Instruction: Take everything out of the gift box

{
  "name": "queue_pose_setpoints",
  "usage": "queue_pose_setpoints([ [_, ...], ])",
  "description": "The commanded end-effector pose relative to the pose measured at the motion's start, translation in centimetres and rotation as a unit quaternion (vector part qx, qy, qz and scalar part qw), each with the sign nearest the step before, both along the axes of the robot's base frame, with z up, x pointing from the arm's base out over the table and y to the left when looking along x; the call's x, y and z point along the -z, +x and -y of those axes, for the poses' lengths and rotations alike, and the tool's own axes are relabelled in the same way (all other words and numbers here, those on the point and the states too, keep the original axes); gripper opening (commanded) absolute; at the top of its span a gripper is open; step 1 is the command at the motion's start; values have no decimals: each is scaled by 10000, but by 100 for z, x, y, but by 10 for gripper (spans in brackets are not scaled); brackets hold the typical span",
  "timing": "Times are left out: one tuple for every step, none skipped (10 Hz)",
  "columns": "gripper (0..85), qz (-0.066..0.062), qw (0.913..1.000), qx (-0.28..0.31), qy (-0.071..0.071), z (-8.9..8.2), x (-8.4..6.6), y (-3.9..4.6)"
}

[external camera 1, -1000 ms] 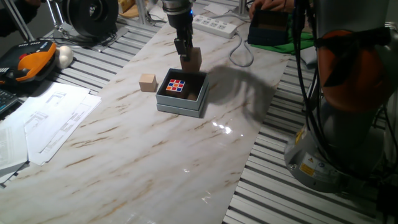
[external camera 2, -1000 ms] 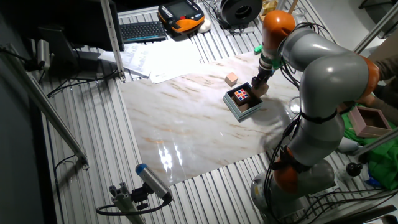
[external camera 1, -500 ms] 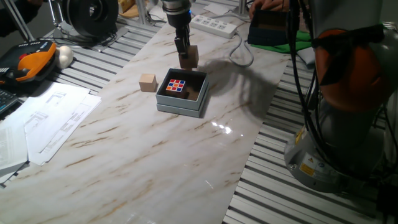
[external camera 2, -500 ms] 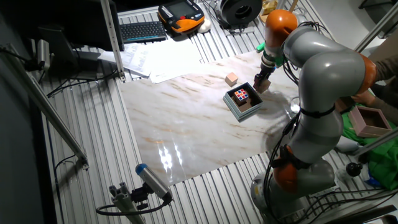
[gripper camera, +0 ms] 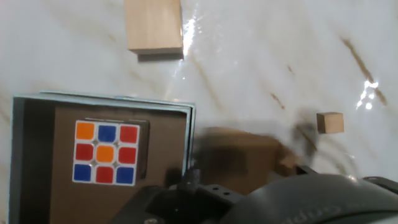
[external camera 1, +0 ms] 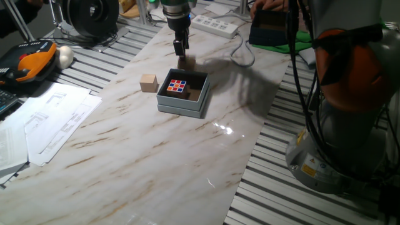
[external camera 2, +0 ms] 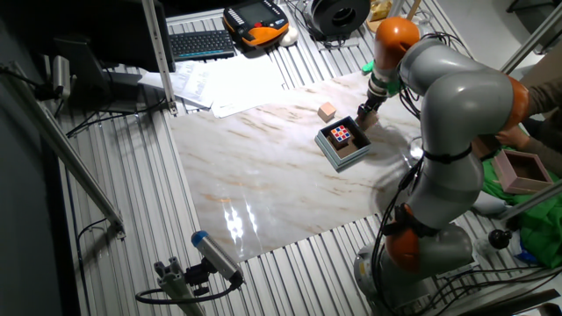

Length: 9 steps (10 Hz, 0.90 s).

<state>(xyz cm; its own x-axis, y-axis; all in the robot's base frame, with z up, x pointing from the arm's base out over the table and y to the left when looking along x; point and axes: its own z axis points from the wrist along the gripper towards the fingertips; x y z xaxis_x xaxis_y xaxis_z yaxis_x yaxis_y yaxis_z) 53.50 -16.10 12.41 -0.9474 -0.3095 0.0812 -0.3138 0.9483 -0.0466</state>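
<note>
The grey-blue gift box (external camera 1: pixel 181 106) sits mid-table and also shows in the other fixed view (external camera 2: pixel 332 151) and the hand view (gripper camera: pixel 189 134). Inside it lies only the multicoloured puzzle cube (external camera 1: pixel 177 86) (gripper camera: pixel 104 152). My gripper (external camera 1: pixel 180 51) is just past the box's far side, opening over a tan wooden block (external camera 1: pixel 186 62), well above the table. That block is a blur in the hand view (gripper camera: pixel 236 160). A second tan block (external camera 1: pixel 148 82) (gripper camera: pixel 154 26) stands on the table left of the box.
A tiny brown wooden bit (gripper camera: pixel 329 122) lies on the marble near the gripper. A power strip (external camera 1: pixel 215 25) and a dark box on green cloth (external camera 1: pixel 270 28) are at the far end. Papers (external camera 1: pixel 53 119) lie left. The robot base (external camera 1: pixel 350 94) stands right.
My gripper has carried the tan block from above the box's far corner away from the box and lower toward the table. The cube in the box has not moved.
</note>
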Motion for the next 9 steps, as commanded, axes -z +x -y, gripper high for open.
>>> queue_pose_setpoints([
  [850, -17, 10000, 64, 37, -17, -11, -3],
  [850, -113, 9992, 336, 177, -111, -81, -34],
  [680, -202, 9977, 639, 101, -342, -221, -107],
  [680, -242, 9961, 848, 63, -547, -313, -179],
  [680, -230, 9947, 1000, 19, -724, -344, -244],
  [680, -104, 9935, 1132, -11, -873, -311, -306],
  [680, 2, 9919, 1270, 5, -997, -255, -342],
  [680, 57, 9907, 1359, 29, -1081, -202, -345],
  [680, 74, 9902, 1396, 36, -1149, -161, -313],
])
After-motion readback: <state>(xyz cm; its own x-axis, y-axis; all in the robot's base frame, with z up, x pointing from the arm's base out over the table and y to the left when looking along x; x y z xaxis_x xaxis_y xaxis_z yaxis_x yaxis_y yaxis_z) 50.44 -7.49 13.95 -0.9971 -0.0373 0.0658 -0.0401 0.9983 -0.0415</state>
